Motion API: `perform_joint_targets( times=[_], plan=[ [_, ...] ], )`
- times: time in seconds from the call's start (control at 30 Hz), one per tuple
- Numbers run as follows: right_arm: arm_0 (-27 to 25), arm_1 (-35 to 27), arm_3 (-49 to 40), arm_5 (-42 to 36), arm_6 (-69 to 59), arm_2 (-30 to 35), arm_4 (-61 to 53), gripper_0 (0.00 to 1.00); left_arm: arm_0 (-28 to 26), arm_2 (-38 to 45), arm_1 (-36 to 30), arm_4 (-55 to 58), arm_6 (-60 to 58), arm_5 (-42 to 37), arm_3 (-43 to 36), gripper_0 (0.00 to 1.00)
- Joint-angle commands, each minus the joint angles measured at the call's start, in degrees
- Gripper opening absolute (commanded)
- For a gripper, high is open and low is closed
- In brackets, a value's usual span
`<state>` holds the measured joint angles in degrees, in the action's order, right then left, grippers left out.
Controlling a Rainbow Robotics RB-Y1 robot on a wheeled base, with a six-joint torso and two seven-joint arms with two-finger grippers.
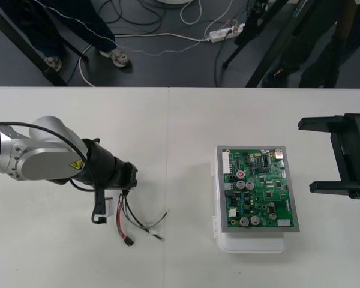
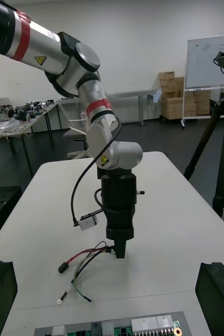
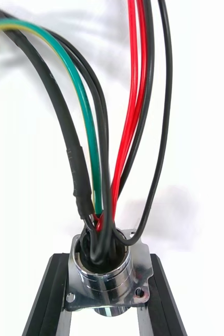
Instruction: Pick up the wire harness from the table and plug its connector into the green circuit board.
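You see your left claw (image 3: 109,261) gripping the metal socket (image 3: 116,286) (wires (image 1: 135,219) trail onto the bench (image 1: 54,258)), right claw (image 1: 327,156) wide.

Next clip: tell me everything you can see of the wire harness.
The harness is a loose bundle of thin red, black and green wires. One end enters a round, shiny metal socket with a flange, clamped between the left hand's black fingers. The wires fan out over the table to a small black plug, lying well left of the board, not plugged in.
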<state>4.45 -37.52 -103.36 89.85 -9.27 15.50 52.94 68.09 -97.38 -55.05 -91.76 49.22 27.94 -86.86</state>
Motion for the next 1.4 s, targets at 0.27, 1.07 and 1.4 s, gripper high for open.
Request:
perform_joint_targets(
  times=[0.27,1.07,1.4],
  plan=[
    [1.26,-0.97,-0.27,0.15,2.67,-0.12,-0.21,1.0,-0.94,17.49,-9.64,2.99,6.41,16.53,-6.92,0.0],
    [1.26,-0.97,-0.27,0.15,2.67,-0.12,-0.21,1.0,-27.75,79.98,-7.8,11.26,-7.56,60.12,-7.27,0.0],
    [1.26,-0.97,-0.27,0.15,2.67,-0.12,-0.21,1.0,-33.81,97.29,-0.85,11.78,-23.91,62.06,-11.23,0.0]
  ],
)
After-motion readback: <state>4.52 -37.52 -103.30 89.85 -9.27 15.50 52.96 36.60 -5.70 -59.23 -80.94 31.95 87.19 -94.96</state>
